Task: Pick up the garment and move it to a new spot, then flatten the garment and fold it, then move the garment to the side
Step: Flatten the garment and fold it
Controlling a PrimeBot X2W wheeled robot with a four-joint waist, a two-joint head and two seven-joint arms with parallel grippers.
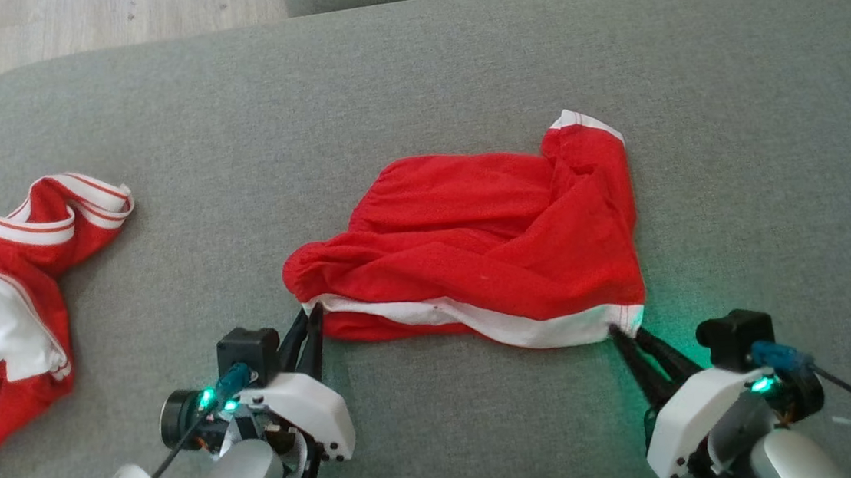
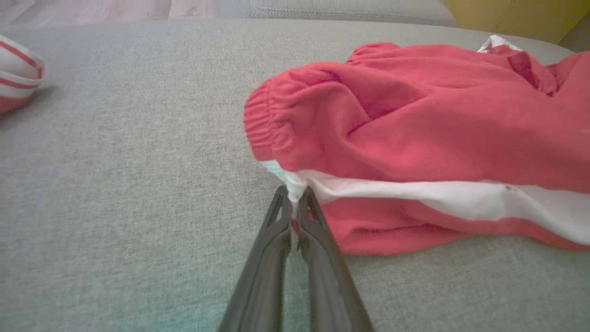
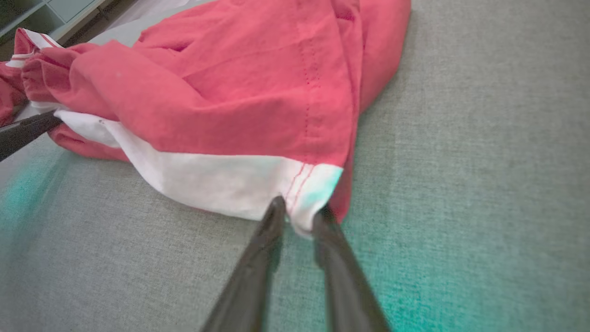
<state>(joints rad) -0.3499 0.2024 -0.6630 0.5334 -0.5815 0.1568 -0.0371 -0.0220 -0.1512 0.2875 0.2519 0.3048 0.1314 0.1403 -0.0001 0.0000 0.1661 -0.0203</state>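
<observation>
Your shorts (image 1: 472, 242) lie crumpled mid-cushion (image 1: 411, 78), not yet lifted. Your left gripper (image 2: 295, 196) is clamped on their white hem corner. Your right gripper (image 3: 300, 210) straddles the other corner; I cannot tell whether it bites. Moving, flattening and folding all remain.

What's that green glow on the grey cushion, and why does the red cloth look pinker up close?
Head view: green light pools on the cushion beside the right gripper. Right wrist view: teal tints the white hem. Left wrist view: cloth washed pink, slightly soft.
</observation>
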